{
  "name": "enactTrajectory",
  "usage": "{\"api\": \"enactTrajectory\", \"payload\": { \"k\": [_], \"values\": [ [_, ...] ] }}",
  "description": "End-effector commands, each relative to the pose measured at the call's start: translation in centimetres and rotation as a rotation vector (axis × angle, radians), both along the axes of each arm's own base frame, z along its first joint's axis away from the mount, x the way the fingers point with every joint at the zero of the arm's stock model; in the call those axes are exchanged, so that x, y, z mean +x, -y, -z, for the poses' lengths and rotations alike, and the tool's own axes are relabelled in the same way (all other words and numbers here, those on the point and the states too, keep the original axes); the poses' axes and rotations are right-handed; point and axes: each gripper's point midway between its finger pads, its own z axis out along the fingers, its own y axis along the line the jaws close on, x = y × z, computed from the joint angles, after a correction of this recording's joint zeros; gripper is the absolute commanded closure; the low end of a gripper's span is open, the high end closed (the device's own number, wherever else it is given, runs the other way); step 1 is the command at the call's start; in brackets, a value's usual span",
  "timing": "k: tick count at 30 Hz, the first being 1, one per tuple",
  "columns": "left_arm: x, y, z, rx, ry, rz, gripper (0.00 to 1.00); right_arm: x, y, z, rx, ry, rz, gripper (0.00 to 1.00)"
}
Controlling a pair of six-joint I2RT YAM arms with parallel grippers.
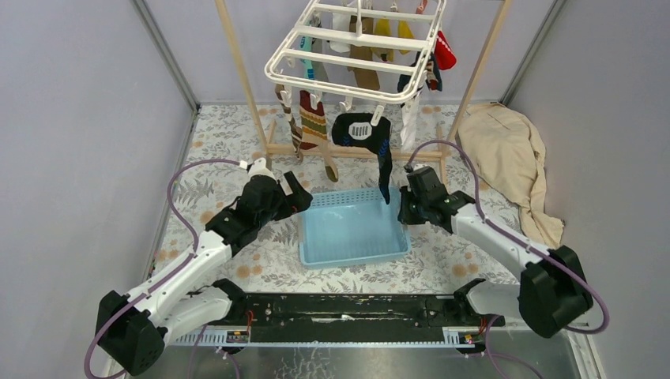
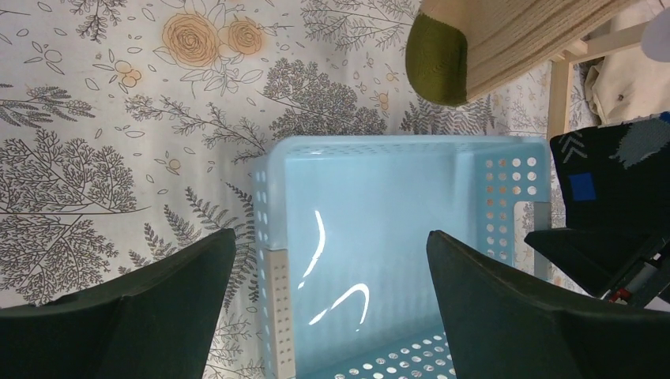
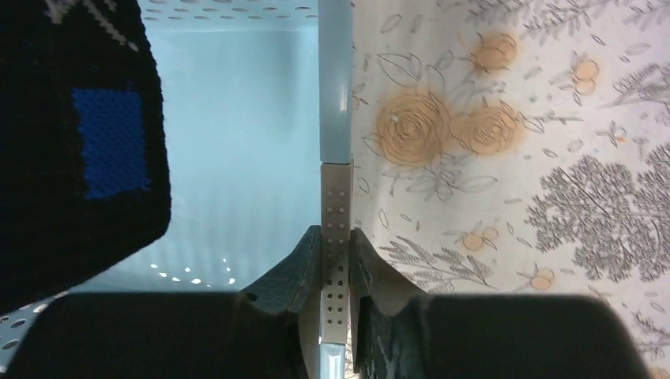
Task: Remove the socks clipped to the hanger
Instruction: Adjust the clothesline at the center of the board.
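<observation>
Fingers (image 3: pixel 292 272) of the right gripper (image 3: pixel 335 237) sit one on each side of the basket (image 3: pixel 335 118) wall, pinching its thin perforated rim. If the basket were shifted like that, the grip would be the first weak point. A one-sided pinch on a flexible rim could slip off, or tilt the basket if the pull goes upward rather than along the worktop (image 1: pixel 221 134).

Just ahead of this gripper, on the basket side, hangs the toe of a black sock (image 3: pixel 79 118) with a blue patch. Its top looks to be clipped. If the basket or wrist moves forward it may brush that toe, and a snag would tug the clip and set the hanger swinging.

Across the basket, the left gripper (image 2: pixel 330 237) hovers above the opposite wall with its fingers spread wide, holding nothing. Should the basket slide that way, the wall would pass beneath it.

Farther out and above both grippers, the hanger (image 1: pixel 340 88) appears to dangle from a wooden rack (image 1: pixel 237 63), with many socks (image 1: pixel 314 126) clipped beneath it. It hangs free, so a hard downward pull on a sock may swing the frame or unhook it rather than open the clip. A sock released off-centre could drop beyond the basket onto the worktop.
</observation>
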Motion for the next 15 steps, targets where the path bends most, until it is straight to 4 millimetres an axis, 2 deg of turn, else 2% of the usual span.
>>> {"api": "enactTrajectory", "payload": {
  "k": [1, 4, 8, 12, 13, 15],
  "values": [
    [0.4, 0.2, -2.1, 0.013, 0.044, 0.011, 0.01, -0.6, 0.6, -1.7, 0.060, 0.049, 0.097, 0.87],
    [0.4, 0.3, -3.0, 0.003, 0.064, 0.017, 0.01, -1.3, 1.0, -1.7, 0.050, 0.033, 0.095, 0.85],
    [0.3, 0.5, -3.9, -0.008, 0.082, 0.022, 0.01, -1.8, 1.0, -2.2, 0.064, 0.033, 0.099, 0.52],
    [-0.2, 1.3, -5.7, -0.046, 0.109, 0.067, 0.01, -1.8, 1.4, -3.6, 0.071, 0.073, 0.108, 0.21],
    [-0.3, 1.5, -6.2, -0.058, 0.120, 0.081, 0.01, -1.8, 1.6, -4.2, 0.071, 0.089, 0.111, 0.15],
    [-0.8, 1.9, -7.3, -0.079, 0.138, 0.106, 0.01, -1.7, 1.7, -5.5, 0.082, 0.125, 0.106, 0.12]
  ]
}}
